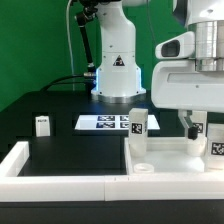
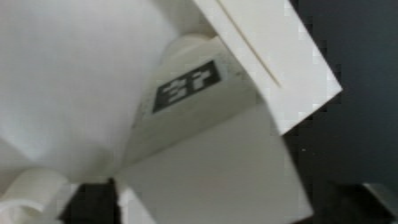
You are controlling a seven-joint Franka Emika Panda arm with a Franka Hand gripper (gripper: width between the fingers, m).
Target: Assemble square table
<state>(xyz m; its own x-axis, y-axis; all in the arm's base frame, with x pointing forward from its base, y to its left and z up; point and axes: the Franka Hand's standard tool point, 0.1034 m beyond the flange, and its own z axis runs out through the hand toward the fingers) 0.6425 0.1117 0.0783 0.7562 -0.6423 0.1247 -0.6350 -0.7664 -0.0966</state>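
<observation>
White square table top [image 1: 170,158] lying on the black bench [image 1: 60,150] at the exterior view's right, one tagged leg [image 1: 138,122] upright by its far corner. Claw [image 1: 190,128] low over it, mostly open, whether closing not discernible. Wrist view: tagged white part [image 2: 187,110] close up.

Your bench [image 1: 60,145] is black, with white wall bars [image 1: 60,188] along its near edge and the exterior view's left. The marker board [image 1: 104,123] lies flat toward the back. A short tagged leg [image 1: 42,125] stands alone nearer that left side. The top [image 1: 165,152] sits at the view's right, just behind the near bar. A second leg [image 1: 138,123] stands at its far corner; you can't tell whether it rests on the bench.
</observation>
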